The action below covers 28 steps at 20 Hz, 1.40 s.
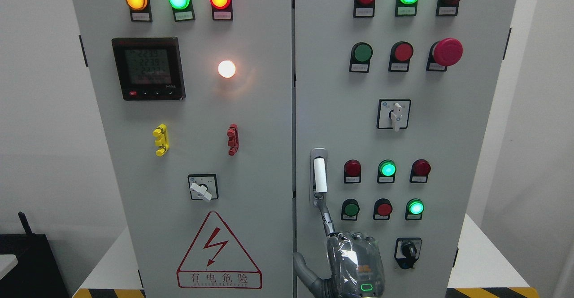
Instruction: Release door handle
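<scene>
The door handle, a white upright bar on the right cabinet door, is found directly above the robot hand, whose one extended finger is seen touching the handle's lower end, nothing being gripped; the remaining fingers cannot be made out.

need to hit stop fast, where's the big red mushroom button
In the head view, the big red mushroom button is on the right door's upper right, right of a flat red button.

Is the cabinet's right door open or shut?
Shut, or nearly. The right door lies flush with the left door, with only a thin seam between. The handle stands upright in its recess.
</scene>
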Available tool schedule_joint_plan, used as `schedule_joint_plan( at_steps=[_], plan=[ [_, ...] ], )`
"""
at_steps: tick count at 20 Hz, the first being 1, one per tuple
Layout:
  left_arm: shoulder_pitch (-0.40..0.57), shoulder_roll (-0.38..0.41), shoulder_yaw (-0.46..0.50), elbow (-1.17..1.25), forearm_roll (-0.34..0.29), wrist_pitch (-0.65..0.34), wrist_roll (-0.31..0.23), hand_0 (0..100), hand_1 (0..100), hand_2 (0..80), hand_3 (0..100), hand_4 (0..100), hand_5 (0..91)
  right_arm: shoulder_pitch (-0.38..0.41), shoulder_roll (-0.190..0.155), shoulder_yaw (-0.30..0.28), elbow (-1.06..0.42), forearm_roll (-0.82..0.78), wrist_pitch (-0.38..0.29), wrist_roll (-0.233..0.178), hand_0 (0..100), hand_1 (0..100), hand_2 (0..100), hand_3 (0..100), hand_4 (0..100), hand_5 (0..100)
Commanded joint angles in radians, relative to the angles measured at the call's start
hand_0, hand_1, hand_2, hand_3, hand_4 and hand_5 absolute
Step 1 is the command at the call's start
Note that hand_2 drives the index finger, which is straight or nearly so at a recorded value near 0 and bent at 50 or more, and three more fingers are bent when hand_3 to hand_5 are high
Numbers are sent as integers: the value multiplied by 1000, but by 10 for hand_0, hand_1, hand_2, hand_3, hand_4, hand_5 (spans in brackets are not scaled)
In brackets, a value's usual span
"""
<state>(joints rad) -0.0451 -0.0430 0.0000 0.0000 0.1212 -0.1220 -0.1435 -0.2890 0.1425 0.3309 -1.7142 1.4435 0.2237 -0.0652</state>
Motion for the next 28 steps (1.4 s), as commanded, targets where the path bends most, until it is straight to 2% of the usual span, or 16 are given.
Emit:
schedule_joint_plan(
  at_steps=[1, 28],
  plan=[
    [-1, 0, 11, 17, 0, 1, 1, 120, 389, 0, 0, 0, 0, -1, 0, -1, 1, -2, -3, -1, 270, 184, 0, 1000, 1000, 1000],
    [1, 0, 11, 17, 0, -1, 1, 120, 389, 0, 0, 0, 0, -2, 0, 0, -25, -3, -6, -1, 272, 180, 0, 1000, 1000, 1000]
  ],
)
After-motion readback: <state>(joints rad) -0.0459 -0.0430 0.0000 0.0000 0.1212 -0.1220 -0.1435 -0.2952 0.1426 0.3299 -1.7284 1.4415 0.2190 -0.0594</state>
